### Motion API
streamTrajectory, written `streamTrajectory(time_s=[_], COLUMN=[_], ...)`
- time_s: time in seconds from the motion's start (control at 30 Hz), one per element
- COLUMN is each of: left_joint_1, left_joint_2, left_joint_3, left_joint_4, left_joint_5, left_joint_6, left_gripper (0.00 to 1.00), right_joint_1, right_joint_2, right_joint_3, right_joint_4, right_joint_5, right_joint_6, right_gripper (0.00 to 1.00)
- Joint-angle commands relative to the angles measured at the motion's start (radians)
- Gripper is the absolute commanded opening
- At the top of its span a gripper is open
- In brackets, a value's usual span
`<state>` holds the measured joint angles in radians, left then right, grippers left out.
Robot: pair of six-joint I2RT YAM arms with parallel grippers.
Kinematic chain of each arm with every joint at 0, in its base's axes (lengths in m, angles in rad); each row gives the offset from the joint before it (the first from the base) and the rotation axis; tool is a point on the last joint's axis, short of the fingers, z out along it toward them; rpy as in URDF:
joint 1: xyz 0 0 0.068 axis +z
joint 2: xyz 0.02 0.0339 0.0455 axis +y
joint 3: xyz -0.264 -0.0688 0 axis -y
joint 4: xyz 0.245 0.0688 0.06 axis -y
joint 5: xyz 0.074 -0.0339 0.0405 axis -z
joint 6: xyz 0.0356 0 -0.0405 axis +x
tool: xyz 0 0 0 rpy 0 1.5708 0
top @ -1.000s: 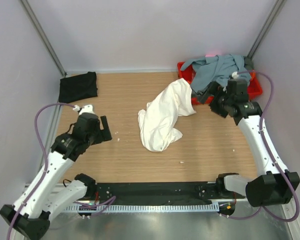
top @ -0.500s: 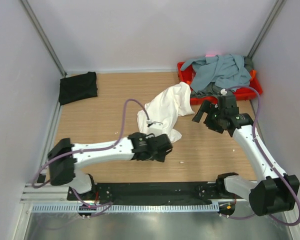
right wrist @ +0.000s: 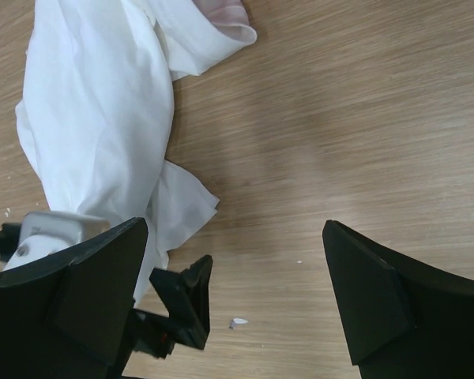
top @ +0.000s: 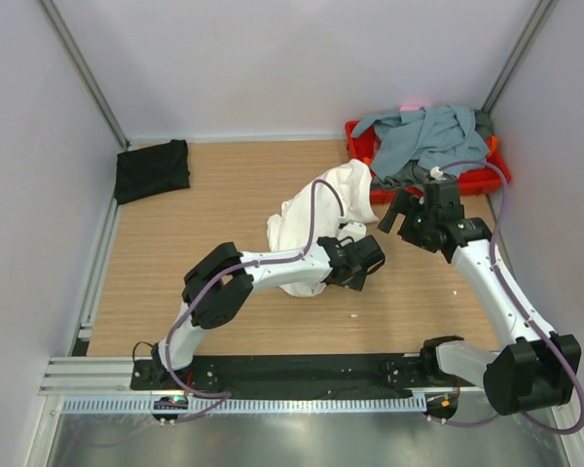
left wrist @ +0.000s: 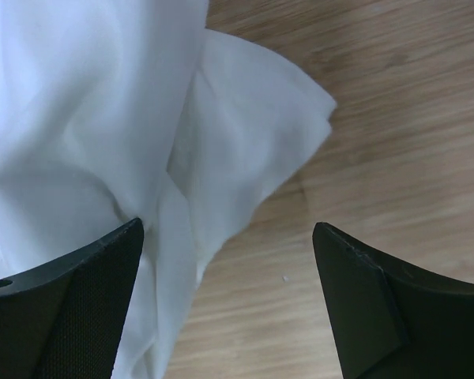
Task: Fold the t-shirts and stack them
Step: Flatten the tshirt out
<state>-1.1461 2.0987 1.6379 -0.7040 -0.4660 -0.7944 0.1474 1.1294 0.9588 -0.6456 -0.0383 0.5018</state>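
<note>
A crumpled white t-shirt [top: 307,229] lies mid wooden table [top: 204,224]. Well to its far left lies a folded black t-shirt [top: 152,168]. A red tray [top: 482,181] stands just beside its far right end.

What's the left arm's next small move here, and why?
Probably lower the left gripper and close it on the white t-shirt. The gripper is open and holds nothing, and its wrist view shows the shirt's loose corner flap lying on the table in line between its fingers. The right gripper is also open, over bare wood beside the shirt.
</note>
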Motion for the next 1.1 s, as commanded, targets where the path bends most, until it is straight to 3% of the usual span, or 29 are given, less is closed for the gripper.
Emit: streamTrajectory(time_s=[0.0,0.1,0.13,0.2,0.4,0.53,0.73,0.83,0.93,0.97,1.03,1.07], left_joint_1=[0.026,0.046,0.051,0.055,0.069,0.072,0.077,0.077,0.077,0.078,0.08,0.082], left_joint_2=[0.04,0.055,0.052,0.015,-0.144,-0.186,-0.209,-0.245,-0.33,-0.374,-0.408,-0.442], left_joint_3=[0.028,0.014,0.01,-0.027,-0.205,-0.26,-0.312,-0.325,-0.362,-0.377,-0.385,-0.38], left_joint_4=[0.021,0.04,0.04,0.038,0.067,0.07,0.087,0.084,0.084,0.075,0.051,0.014], left_joint_5=[0.013,0.015,0.018,0.0,-0.02,-0.016,-0.008,-0.008,-0.025,-0.037,-0.048,-0.068], left_joint_6=[0.055,0.078,0.083,0.087,0.081,0.083,0.075,0.078,0.077,0.077,0.08,0.086], left_gripper=[0.88,0.62,0.26,0.0,0.0,0.0,0.0,0.0,0.0,0.0,0.0,0.0], right_joint_1=[-0.009,-0.009,-0.008,-0.009,-0.008,0.001,0.027,0.049,0.06,0.06,0.06,0.06], right_joint_2=[0.046,0.09,0.105,0.16,0.363,0.521,0.621,0.652,0.676,0.684,0.675,0.65], right_joint_3=[0.05,0.058,0.064,0.067,0.098,0.132,0.185,0.201,0.21,0.215,0.215,0.207], right_joint_4=[0.061,0.098,0.121,0.152,0.283,0.365,0.408,0.431,0.471,0.469,0.475,0.475], right_joint_5=[0.014,-0.006,-0.015,-0.061,-0.178,-0.163,-0.166,-0.172,-0.213,-0.224,-0.254,-0.276], right_joint_6=[-0.014,-0.008,-0.009,-0.009,-0.028,-0.039,-0.052,-0.065,-0.071,-0.068,-0.066,-0.056], right_gripper=[1.0,1.0,1.0,1.0,1.0,0.98,0.91,0.82,0.56,0.39,0.23,0.09])
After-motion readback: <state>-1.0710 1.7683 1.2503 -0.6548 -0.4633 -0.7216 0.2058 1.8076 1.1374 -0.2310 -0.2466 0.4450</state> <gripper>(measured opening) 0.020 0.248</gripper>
